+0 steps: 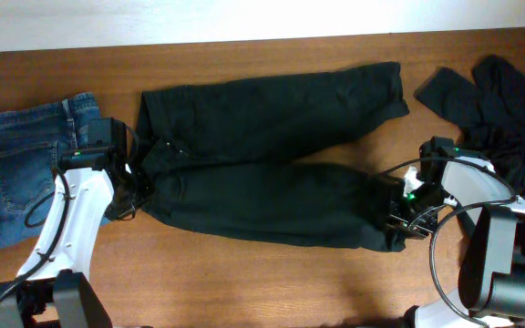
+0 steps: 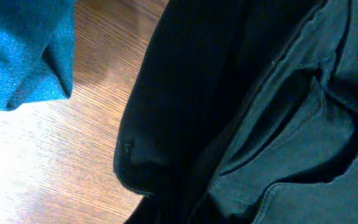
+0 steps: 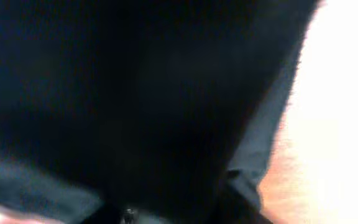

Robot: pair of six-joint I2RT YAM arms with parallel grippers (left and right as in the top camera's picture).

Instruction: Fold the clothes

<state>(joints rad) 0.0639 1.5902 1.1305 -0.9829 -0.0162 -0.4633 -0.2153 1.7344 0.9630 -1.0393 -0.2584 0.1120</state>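
Stretching left-to-right, waist leftward, trousers (image 1: 262, 205) sit gripped by left pincer (image 1: 139, 187); right pincer (image 1: 397, 219) unclear.

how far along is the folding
Done: blue denim jeans look folded at the table's left end. In hand: long black fabric trousers spread flat, left pincer shut on the waist, right pincer at a hem. To do: folding them and the crumpled black garment.

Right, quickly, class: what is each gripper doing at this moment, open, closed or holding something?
Left gripper: closed, apparently pinching the black trousers at the waist.
Right gripper: at the trouser hem; open or closed cannot be told.
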